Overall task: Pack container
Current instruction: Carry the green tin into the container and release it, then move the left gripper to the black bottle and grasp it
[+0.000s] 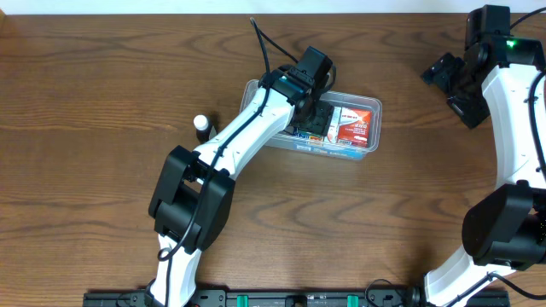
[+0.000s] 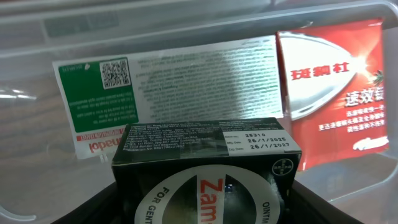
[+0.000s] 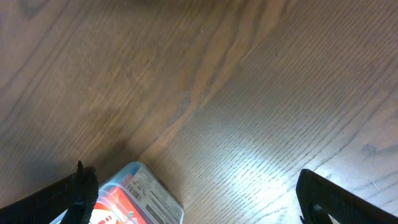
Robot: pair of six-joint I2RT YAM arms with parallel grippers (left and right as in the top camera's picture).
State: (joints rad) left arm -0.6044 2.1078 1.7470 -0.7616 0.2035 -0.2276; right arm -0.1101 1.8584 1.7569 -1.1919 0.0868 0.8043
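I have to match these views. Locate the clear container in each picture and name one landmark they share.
Overhead: the container sits at centre, slightly right, under the left end effector.
Left wrist: its clear walls fill the frame, behind the dark box between that end effector's fingers.
Right wrist: seemingly only a rounded corner at the bottom edge, left of centre.
Shared landmark: the red box inside it, visible in all three.

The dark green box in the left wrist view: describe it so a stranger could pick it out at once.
Find the clear container mid-table, where the left arm reaches in. The dark green box sits nearest the camera, between its fingers. Unlike the red box and white-and-green box behind it, it carries a date sticker and red "Zam" lettering.
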